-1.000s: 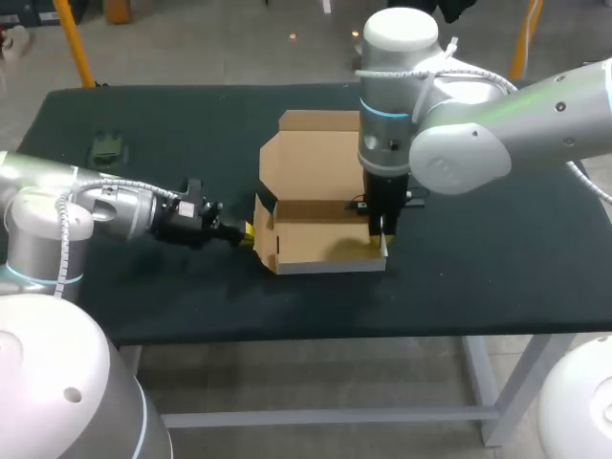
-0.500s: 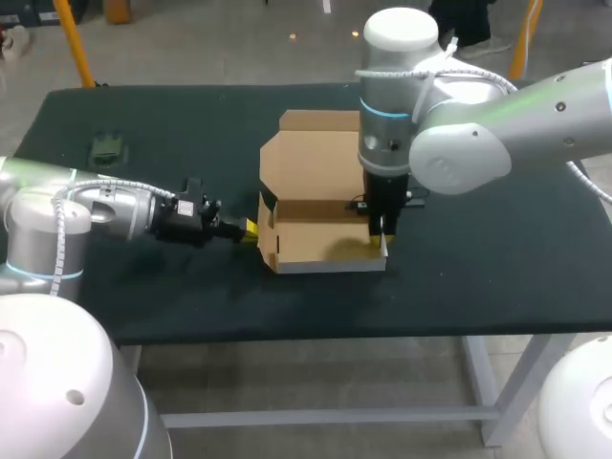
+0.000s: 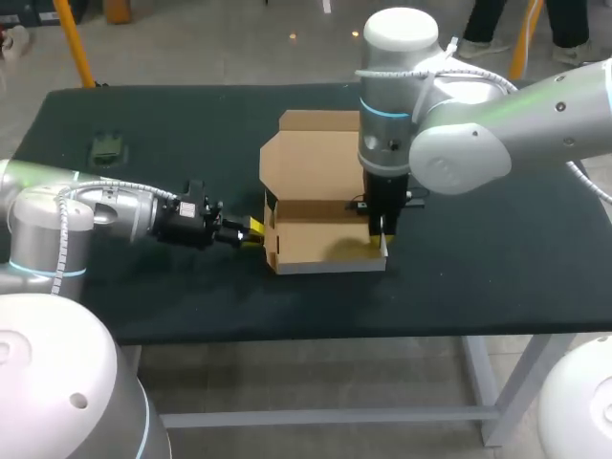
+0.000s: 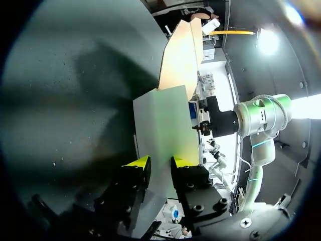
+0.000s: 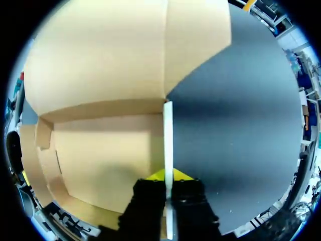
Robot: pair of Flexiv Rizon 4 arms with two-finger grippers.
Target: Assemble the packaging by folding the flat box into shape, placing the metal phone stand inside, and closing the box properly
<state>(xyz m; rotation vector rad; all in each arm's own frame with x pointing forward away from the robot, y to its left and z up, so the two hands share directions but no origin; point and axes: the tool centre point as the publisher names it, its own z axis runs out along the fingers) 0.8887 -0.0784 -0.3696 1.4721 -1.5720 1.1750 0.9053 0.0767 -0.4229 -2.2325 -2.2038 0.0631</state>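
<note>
While the box (image 3: 320, 239) sits in the middle of the surface (image 3: 497, 258) as a half-built tray, with its lid (image 3: 311, 153) lying flat behind it, the head view has the left tool (image 3: 254, 228) at its left side. The right tool (image 3: 381, 239) points straight down onto its right side. A small dark-green thing, probably the phone stand (image 3: 107, 150), is way off near the far left corner, well apart from the box.

Left wrist view: the left wall (image 4: 165, 120) runs right between the yellow tips. They're opening, so I'd call that tool not clamped on the wall.

Right wrist view: the tips are nearly together with the white edge of the right wall (image 5: 167, 135) pinched between them. The tray's brown floor is on one side, bare surface on the other.

What worries me is the right arm gripping a wall of thin cardboard. If it pulls sideways or up, I reckon a wall creases or tears at the fold, or the whole tray gets dragged askew. Letting go too early could also let the walls flop flat.
</note>
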